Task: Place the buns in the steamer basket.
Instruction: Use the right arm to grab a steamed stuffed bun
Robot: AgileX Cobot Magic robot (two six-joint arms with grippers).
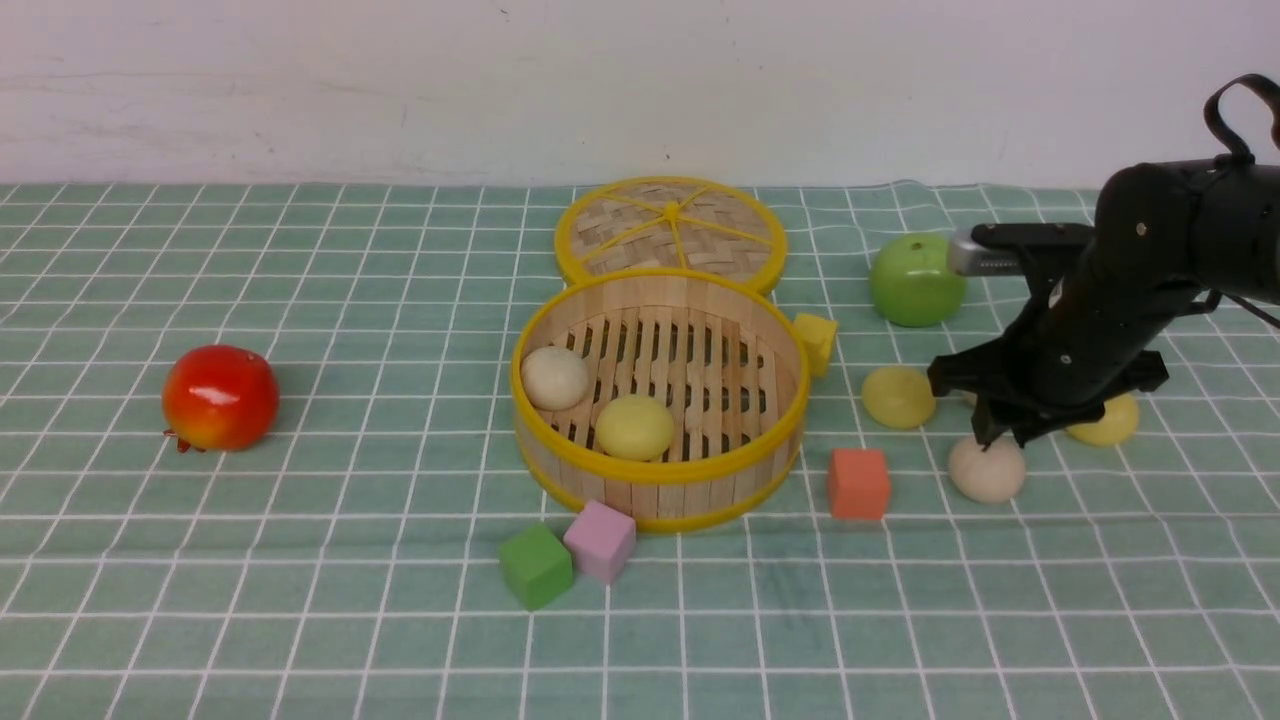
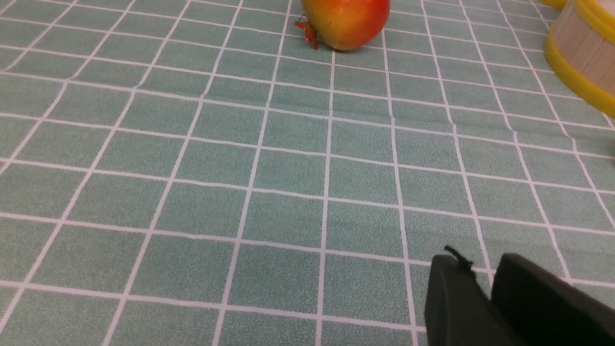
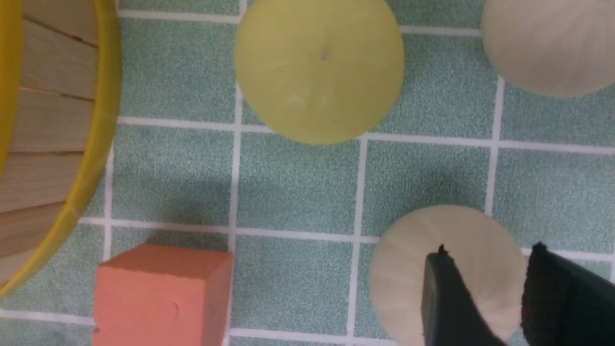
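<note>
Though my right gripper [image 1: 1002, 440] hangs parted and empty just above a beige bun [image 1: 987, 472] right of the steamer basket [image 1: 660, 471], an orange cube [image 1: 859, 484] sits between them; my left gripper [image 2: 478, 263] is partly open and empty above the table.

The black right arm [image 1: 1130, 290] has a silver stub [image 1: 968, 253], looped cable [image 1: 1232, 105] and black end effector [image 1: 1002, 437].

2 buns [image 1: 555, 377] in the steamer basket [image 1: 660, 495], lid [image 1: 670, 225] behind it, 2 cubes [image 1: 537, 565] before, more buns right
</note>
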